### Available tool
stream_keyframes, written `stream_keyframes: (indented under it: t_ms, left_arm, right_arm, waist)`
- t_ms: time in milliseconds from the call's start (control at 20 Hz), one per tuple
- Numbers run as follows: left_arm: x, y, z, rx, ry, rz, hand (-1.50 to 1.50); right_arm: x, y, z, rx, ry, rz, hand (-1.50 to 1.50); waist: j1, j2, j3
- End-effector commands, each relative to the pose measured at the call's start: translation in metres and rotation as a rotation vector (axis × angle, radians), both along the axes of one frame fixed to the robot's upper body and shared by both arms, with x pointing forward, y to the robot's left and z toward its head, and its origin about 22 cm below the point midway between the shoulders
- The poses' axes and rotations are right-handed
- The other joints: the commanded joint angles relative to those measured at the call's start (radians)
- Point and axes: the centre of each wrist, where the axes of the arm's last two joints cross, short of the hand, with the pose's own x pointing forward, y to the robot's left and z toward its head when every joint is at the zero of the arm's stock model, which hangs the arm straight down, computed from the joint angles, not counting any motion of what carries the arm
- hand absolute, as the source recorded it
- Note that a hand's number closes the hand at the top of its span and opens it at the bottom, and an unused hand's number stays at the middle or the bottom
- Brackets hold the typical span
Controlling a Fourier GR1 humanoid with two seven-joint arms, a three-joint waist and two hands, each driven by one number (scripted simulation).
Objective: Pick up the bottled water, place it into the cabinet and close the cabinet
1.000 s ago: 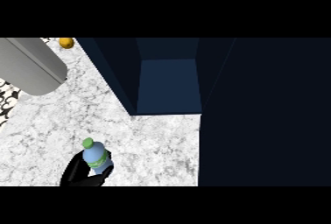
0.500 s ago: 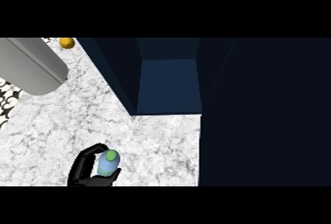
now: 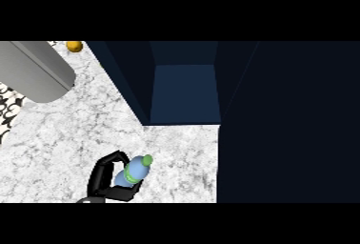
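Note:
The bottled water [image 3: 134, 172] is pale blue with a green cap [image 3: 147, 160]. It hangs above the marble counter [image 3: 63, 138] near the lower edge, tilted with its cap pointing up and right. My left hand [image 3: 105, 177] is shut on it, black fingers wrapped round its lower body from the left. The dark blue cabinet [image 3: 184, 90] stands open above and right of the bottle, showing its inner floor. Its door [image 3: 288, 124] fills the right side. My right hand is not visible.
A large grey cylinder [image 3: 32, 71] lies at the upper left over the counter. A small orange object [image 3: 75, 46] sits at the top edge. A black-and-white patterned surface [image 3: 8, 107] borders the counter's left edge.
My left hand has carried the bottle rightward, toward the cabinet opening. The bottle now leans with its cap up and right.

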Motion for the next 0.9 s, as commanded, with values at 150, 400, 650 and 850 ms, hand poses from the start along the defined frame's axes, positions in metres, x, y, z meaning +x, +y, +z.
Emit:
stream_keyframes:
  t_ms: [150, 400, 650, 850]
  left_arm:
    - [0.04, -0.052, 0.03, -0.109, -0.012, -0.064, 1.5]
    - [0.047, -0.083, 0.052, -0.131, 0.002, -0.062, 1.5]
    - [0.078, -0.129, 0.106, -0.09, 0.004, -0.053, 1.5]
    - [0.101, -0.144, 0.142, -0.103, 0.019, -0.061, 1.5]
  right_arm:
    - [-0.004, -0.003, 0.028, -0.033, -0.049, 0.01, -1.5]
    - [0.004, -0.007, 0.027, -0.017, -0.051, -0.014, -1.5]
    - [0.003, -0.01, 0.017, -0.014, -0.055, -0.001, -1.5]
    - [0.001, -0.006, 0.025, -0.021, -0.062, -0.026, -1.5]
  waist:
    - [-0.01, 0.0, -0.007]
    - [0.002, 0.005, -0.006]
    - [-0.009, 0.004, -0.006]
    - [-0.003, 0.004, -0.006]
